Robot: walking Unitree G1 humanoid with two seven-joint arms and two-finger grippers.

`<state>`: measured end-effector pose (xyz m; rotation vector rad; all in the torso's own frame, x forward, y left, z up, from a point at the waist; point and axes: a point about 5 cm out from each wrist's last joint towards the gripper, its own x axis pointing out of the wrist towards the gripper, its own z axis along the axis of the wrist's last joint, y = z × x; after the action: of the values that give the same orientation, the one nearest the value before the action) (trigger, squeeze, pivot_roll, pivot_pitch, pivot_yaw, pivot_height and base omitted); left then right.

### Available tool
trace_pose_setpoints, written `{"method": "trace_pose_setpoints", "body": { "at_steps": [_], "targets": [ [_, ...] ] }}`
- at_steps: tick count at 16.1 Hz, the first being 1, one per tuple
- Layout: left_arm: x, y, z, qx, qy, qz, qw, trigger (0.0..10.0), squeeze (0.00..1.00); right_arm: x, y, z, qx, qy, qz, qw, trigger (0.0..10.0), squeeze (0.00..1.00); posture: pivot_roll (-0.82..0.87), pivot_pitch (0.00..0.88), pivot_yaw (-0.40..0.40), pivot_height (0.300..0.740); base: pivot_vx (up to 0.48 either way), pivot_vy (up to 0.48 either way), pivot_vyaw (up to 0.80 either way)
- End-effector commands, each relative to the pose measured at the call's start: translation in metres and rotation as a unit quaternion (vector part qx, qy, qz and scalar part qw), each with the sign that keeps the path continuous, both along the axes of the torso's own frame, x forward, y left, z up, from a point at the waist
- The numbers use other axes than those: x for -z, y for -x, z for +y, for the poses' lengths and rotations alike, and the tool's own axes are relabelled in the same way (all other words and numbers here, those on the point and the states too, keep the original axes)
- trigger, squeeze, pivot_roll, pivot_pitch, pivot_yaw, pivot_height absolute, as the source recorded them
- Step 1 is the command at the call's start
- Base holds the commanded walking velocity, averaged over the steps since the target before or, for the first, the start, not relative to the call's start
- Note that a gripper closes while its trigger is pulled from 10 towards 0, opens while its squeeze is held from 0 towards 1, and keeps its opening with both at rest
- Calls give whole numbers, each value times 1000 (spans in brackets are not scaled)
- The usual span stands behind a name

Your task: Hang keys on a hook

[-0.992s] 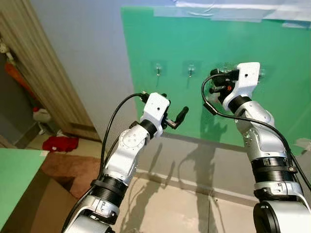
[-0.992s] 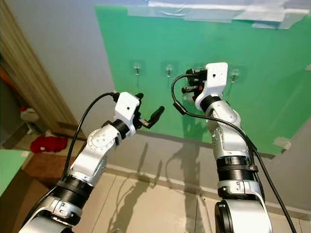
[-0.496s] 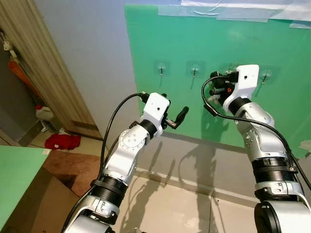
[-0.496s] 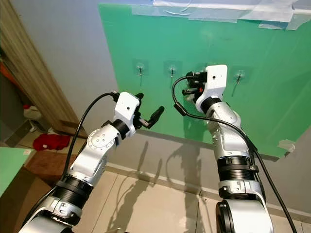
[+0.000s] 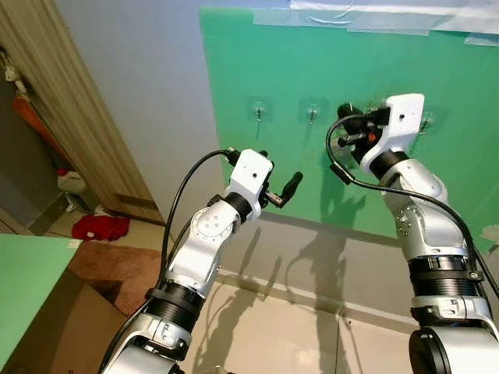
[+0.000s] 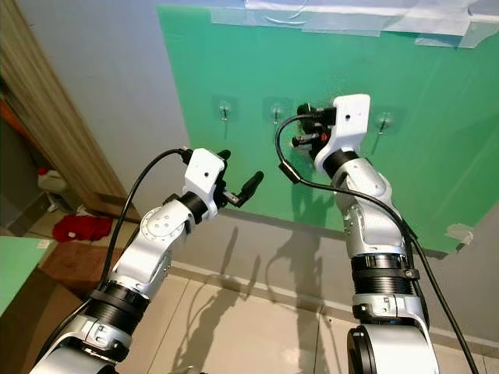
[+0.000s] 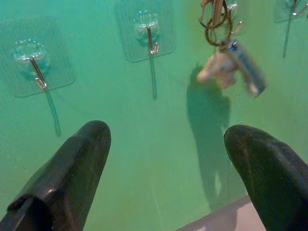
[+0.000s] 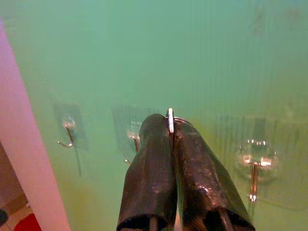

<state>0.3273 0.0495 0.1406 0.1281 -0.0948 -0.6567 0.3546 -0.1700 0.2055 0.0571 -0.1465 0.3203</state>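
Right gripper [image 8: 171,126] has edged up, fingers clamped on the silver key ring with dangling keys [image 7: 226,43], upper centre by the clear adhesive hooks [image 5: 312,114]. Left gripper [image 7: 168,163], centre frame, fingers apart.

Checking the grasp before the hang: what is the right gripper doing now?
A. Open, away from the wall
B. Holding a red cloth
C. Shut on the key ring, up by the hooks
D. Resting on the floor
C: the right gripper pinches the key ring between closed fingers, near the hooks on the green board.
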Motion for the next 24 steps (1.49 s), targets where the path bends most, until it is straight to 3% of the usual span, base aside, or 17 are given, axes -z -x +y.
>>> {"method": "trace_pose_setpoints", "body": {
  "at_steps": [1,13,20,24],
  "targets": [
    [0,-1,0,4,-11,-3,1000,10000,0,-7,2,-1,-7,-2,-9,1000,0,0,-131,0,91,731,0,0,0],
    [0,-1,-3,14,-16,-1,1000,10000,0,-3,8,-21,44,-29,-2,999,0,0,-142,0,103,731,0,0,0],
    [-1,-2,-4,15,-15,-5,1000,10000,0,-4,-2,-32,71,-13,-5,997,0,0,-144,0,104,731,0,0,0],
    [-2,-3,-4,14,-16,-8,1000,10000,0,-8,-7,-30,67,-12,-11,998,0,0,-138,0,99,731,0,0,0]
  ]
}}
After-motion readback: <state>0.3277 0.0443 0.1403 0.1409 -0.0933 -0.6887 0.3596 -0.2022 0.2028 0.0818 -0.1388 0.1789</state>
